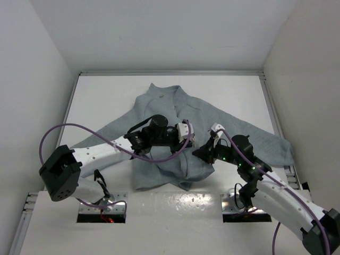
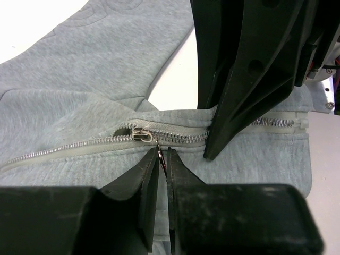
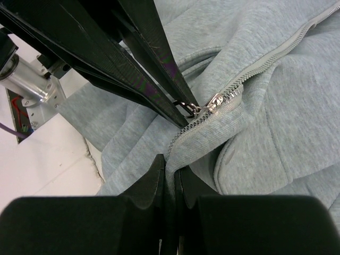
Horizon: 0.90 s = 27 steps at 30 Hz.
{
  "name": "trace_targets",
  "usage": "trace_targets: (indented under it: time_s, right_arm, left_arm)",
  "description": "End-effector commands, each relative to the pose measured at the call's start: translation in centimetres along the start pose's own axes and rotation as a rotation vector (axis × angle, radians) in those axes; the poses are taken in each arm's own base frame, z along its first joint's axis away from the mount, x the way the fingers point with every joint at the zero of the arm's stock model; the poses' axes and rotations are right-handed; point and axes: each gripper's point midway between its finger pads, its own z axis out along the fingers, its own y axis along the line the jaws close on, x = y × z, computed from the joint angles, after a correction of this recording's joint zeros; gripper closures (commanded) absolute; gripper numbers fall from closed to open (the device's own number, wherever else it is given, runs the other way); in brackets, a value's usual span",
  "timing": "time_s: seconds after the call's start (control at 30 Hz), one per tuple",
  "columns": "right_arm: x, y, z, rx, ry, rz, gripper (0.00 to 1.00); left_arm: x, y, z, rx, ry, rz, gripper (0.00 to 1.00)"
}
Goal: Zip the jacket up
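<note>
The light grey fleece jacket (image 1: 159, 101) lies front up on the white table, collar at the far side. My left gripper (image 1: 189, 141) is shut on the zipper's pull tab (image 2: 161, 157), just below the metal slider (image 2: 142, 135). The zipper is joined from the slider to the hem end (image 2: 297, 124); beyond the slider the teeth (image 2: 64, 149) lie apart. My right gripper (image 1: 204, 153) is shut on the jacket's zipper edge near the hem (image 3: 187, 139), below the slider (image 3: 215, 102). The left gripper's fingers (image 3: 154, 79) cross the right wrist view; the right gripper's fingers (image 2: 239, 79) cross the left wrist view.
White walls enclose the table on the left, right and far sides. The jacket's sleeves spread left (image 1: 101, 133) and right (image 1: 271, 141). A purple cable (image 1: 69, 127) loops over the left arm. Two mounting plates (image 1: 101, 210) sit at the near edge.
</note>
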Motion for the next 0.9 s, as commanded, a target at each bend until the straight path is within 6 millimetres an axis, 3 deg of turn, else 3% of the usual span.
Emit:
trace_targets:
  time_s: [0.0,0.03,0.1,0.23,0.33,0.47,0.7,0.8,0.87]
  right_arm:
    - [-1.4,1.2,0.0,-0.061,-0.054,-0.045,0.97]
    - [-1.3,1.2,0.1,-0.062,-0.051,-0.046,0.97]
    - [-1.4,1.2,0.0,-0.061,-0.055,-0.041,0.98]
    - [-1.4,1.2,-0.1,-0.058,-0.054,-0.052,0.99]
    - [-0.9,1.4,-0.4,-0.066,-0.045,-0.051,1.0]
    - [0.2,1.8,-0.8,-0.085,-0.035,-0.071,1.0]
    - [0.7,3.0,-1.4,-0.146,-0.029,-0.12,1.0]
    - [1.2,3.9,-1.7,-0.194,-0.023,-0.12,1.0]
    - [1.4,4.4,-2.0,-0.222,-0.025,-0.124,1.0]
  left_arm:
    - [-3.4,0.7,0.1,-0.006,-0.089,0.036,0.83]
    - [-3.4,0.7,0.1,-0.006,-0.089,0.046,0.84]
    - [-3.8,0.9,0.1,-0.017,-0.095,0.05,0.99]
    - [-2.5,1.4,0.2,-0.041,-0.043,0.047,1.0]
    - [-1.9,2.9,-0.4,-0.088,-0.015,0.038,1.0]
    - [-1.8,5.9,-0.7,-0.158,0.007,0.023,1.0]
    - [3.1,11.6,-0.5,-0.296,0.158,-0.009,1.0]
    - [3.2,15.1,-1.1,-0.389,0.172,-0.013,1.0]
    - [4.8,16.7,-1.2,-0.419,0.225,-0.032,1.0]
